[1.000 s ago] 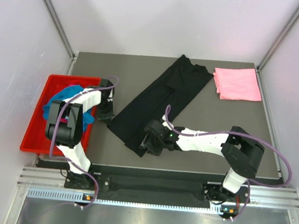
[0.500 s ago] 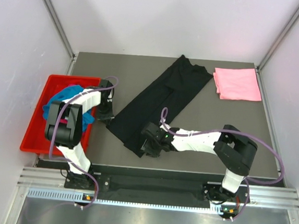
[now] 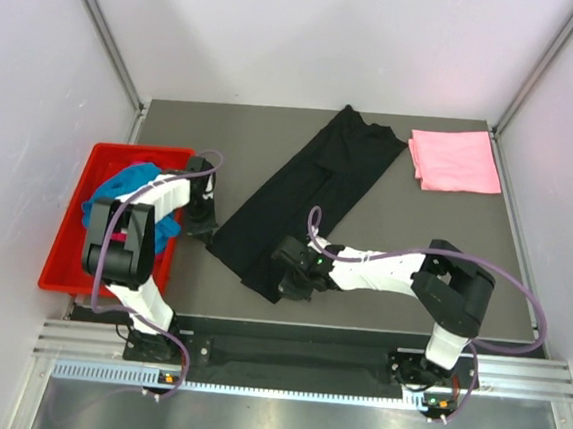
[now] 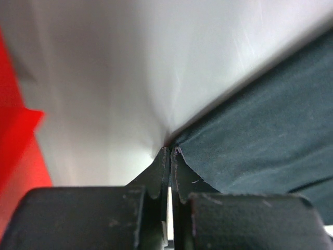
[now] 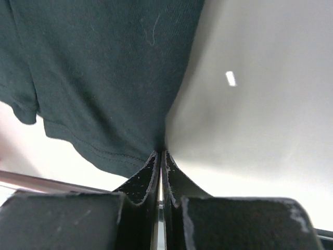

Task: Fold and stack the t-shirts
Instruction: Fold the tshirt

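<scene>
Left claw point(image 4: 169, 151): fingers pressed together, no gap at the tips, which pinch the corner of a black soft cloth t-shirt point(image 3: 309, 191). The left wrist view shows the dark cloth running from the pinch up and to the right, with pale bench surface above it and a blurred red patch at the left edge. Right claw point(image 5: 160, 153): fingers likewise pressed together, clamped on the shirt's edge beside the stitched hem. The right wrist view shows the cloth spreading up and left from the tips. Neither wrist view shows the garment whole. The overhead view does: the shirt lies as a long diagonal band on the dark grey bench point(image 3: 415, 236), collar end at the far centre, hem end toward the near left. The left claw is at the left hem corner and the right claw at the near hem corner. Only the overhead view also shows a light pink cloth t-shirt point(image 3: 455, 160), folded flat at the far right corner, well apart from the black one. A turquoise blue cloth t-shirt point(image 3: 137, 174) lies bunched in a red plastic tray point(image 3: 62, 255) at the bench's left edge, partly hidden by the left arm.
</scene>
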`<action>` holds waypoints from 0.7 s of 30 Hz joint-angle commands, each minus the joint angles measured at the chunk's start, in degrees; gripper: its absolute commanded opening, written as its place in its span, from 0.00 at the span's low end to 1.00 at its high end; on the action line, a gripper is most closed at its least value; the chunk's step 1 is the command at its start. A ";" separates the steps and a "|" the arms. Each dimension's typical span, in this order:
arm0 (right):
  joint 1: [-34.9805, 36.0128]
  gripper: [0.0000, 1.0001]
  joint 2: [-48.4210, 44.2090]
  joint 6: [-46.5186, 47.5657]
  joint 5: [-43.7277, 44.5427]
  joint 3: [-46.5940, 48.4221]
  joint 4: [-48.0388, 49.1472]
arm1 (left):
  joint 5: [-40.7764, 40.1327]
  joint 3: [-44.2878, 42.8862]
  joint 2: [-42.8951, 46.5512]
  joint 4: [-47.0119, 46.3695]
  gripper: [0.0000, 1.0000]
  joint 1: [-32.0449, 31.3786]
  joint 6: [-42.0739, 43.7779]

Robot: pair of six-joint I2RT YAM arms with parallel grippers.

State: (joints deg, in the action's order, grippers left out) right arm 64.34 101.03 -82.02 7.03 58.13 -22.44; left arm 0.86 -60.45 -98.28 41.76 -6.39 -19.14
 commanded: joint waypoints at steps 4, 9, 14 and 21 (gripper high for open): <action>0.62 0.00 -7.68 4.23 4.13 -4.41 -3.58 | 7.21 4.89 4.94 4.12 0.01 -0.11 -1.96; 0.62 0.00 -14.44 5.99 5.63 -9.25 -6.03 | 23.38 10.43 8.61 3.41 0.29 -0.90 -2.57; 1.05 0.00 -21.04 7.22 5.72 -17.07 -6.48 | 19.97 7.90 17.58 7.63 0.44 -2.13 -3.63; 1.05 0.00 -25.97 12.40 6.33 -19.81 -9.55 | 20.41 4.72 21.90 7.55 0.47 -9.06 -3.28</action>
State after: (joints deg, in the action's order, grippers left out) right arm 64.40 77.25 -73.14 11.81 38.54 -30.09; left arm 20.18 -55.02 -77.25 48.21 -12.23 -22.48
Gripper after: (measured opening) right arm 0.006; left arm 0.471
